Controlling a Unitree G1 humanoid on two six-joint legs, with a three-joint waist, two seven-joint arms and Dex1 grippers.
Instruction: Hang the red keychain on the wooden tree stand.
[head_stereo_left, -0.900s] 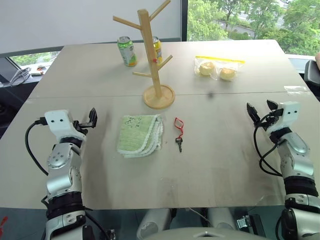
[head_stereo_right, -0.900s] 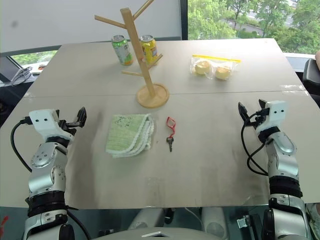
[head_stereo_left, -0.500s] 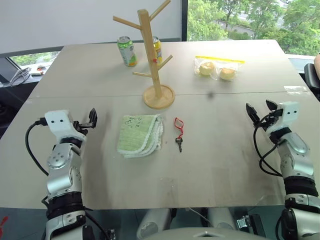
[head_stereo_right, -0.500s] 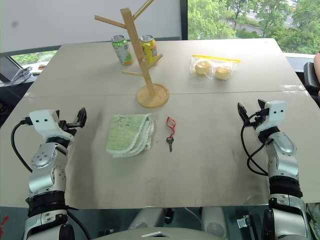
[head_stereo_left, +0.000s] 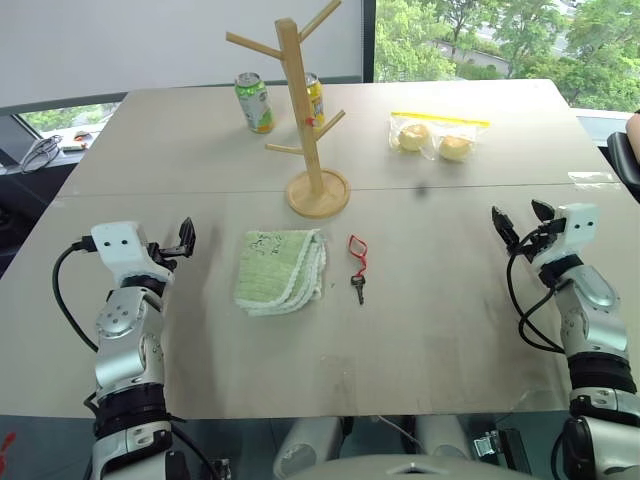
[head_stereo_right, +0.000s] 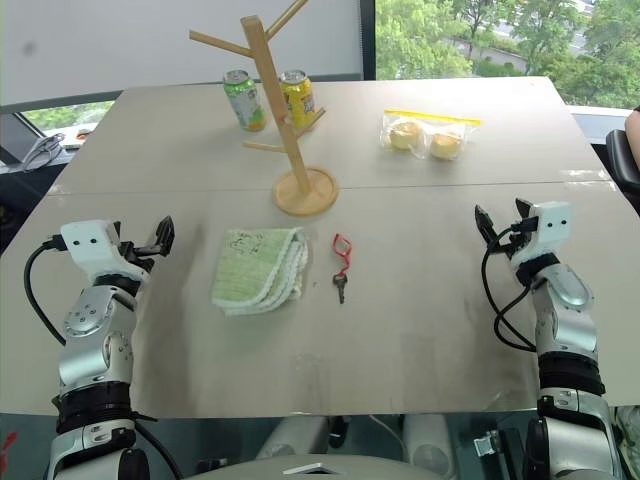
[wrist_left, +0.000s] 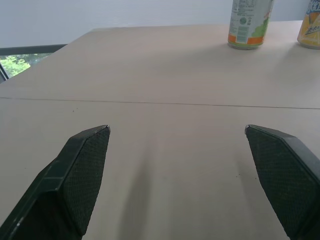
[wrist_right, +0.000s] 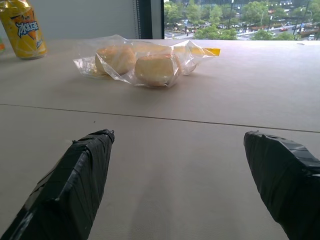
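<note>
Black left tool (head_stereo_left: 186, 236): spread wide, empty, tabletop's (head_stereo_left: 450, 330) left edge.
Red keychain (head_stereo_left: 357, 262): flat mid-tabletop, at 3 o'clock of left tool; long axis 12-to-6, key nearest.
Wooden tree stand (head_stereo_left: 310, 120): 11 o'clock of keychain.
Right tool (head_stereo_left: 520, 222): wide, empty, about equally near.

You are looking at a pale beige table (head_stereo_left: 450, 330) with faint dark smudges. The keychain (head_stereo_left: 357, 253) is showing a red cord loop with a dark key at its end. The tree stand (head_stereo_left: 307, 110) is showing light, honey-coloured wood, with a small red mark on its pole. The folded cloth (head_stereo_left: 279, 270) is showing pale green with a white scalloped edge. One can (head_stereo_left: 255, 101) is showing green and white with an orange band; the other can (wrist_right: 23, 27) is showing yellow with dark lettering. The clear bag (wrist_right: 142, 57) is carrying a yellow strip and holding what are probably golden-tan buns.
</note>
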